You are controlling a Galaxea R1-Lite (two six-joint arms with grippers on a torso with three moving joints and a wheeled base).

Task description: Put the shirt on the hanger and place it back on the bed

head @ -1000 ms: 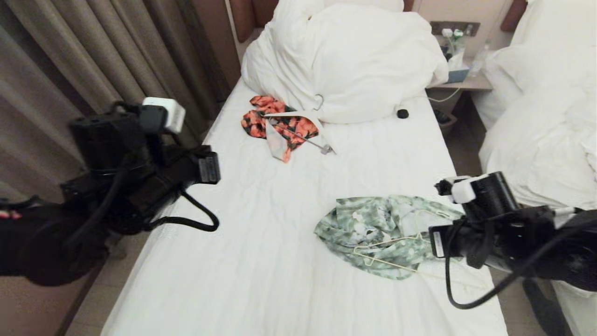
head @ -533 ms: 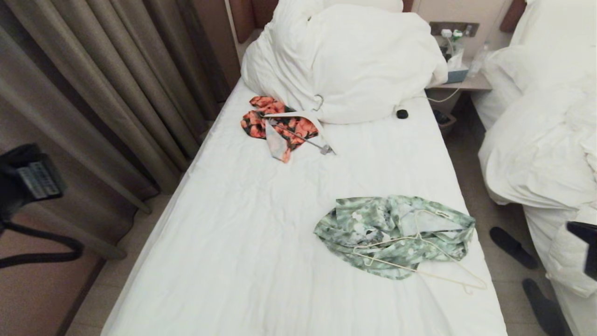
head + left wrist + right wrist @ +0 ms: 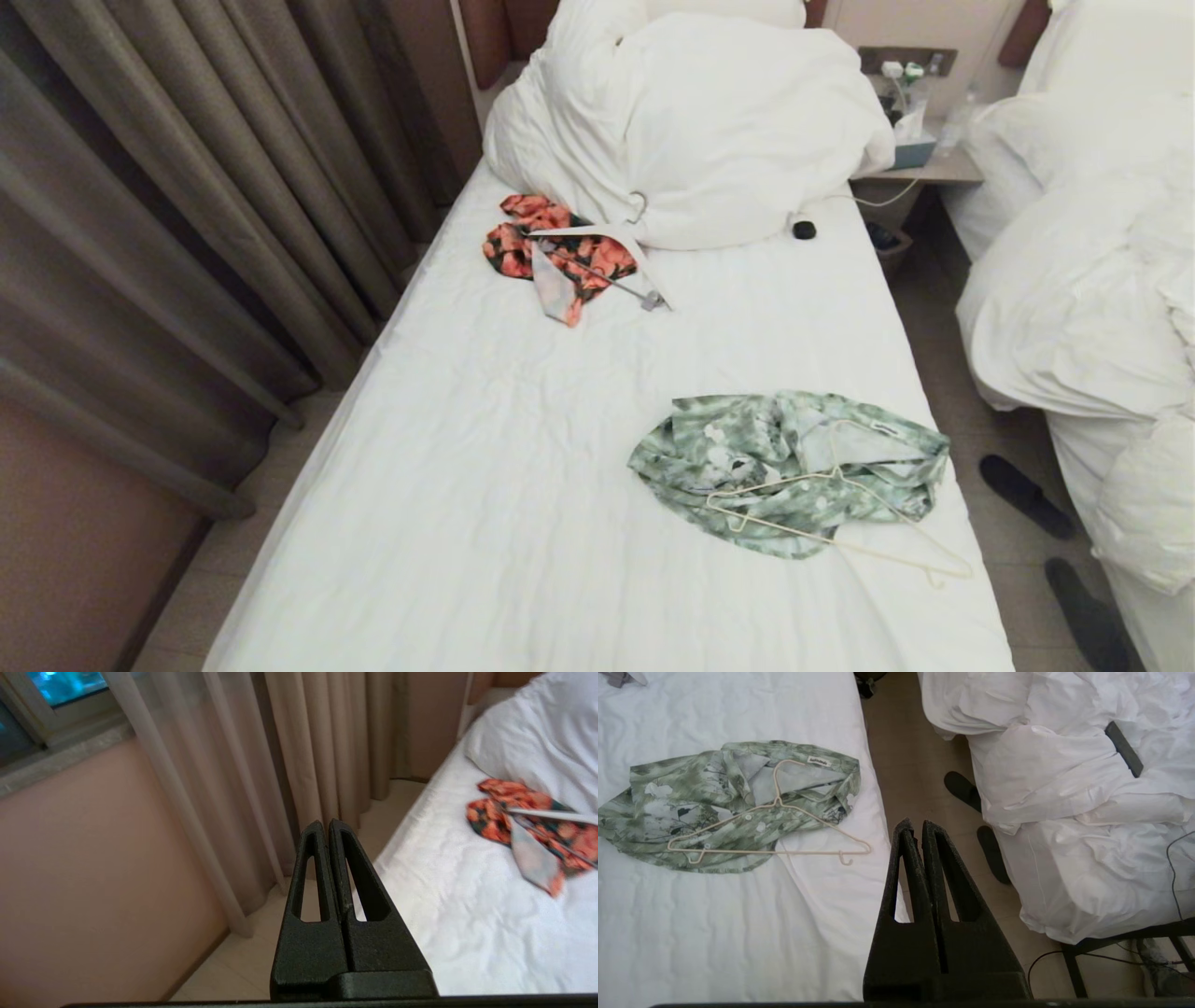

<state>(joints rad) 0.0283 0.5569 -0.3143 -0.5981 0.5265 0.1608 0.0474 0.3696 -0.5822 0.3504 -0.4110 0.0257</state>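
My left gripper [image 3: 326, 828] hangs off the bed's [image 3: 523, 523] curtain side, fingers pressed together, empty. Shirt [image 3: 789, 467] lies crumpled near the bed's right edge, hanger [image 3: 831, 523] on top (not threaded through). My right gripper [image 3: 915, 828] hangs over the aisle floor, fingers together, empty.

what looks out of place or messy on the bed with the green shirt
The shirt lies crumpled near the bed's right edge, with the hanger lying loose on top rather than inside it, one end poking onto the sheet. An orange floral garment is bunched by the pillows.
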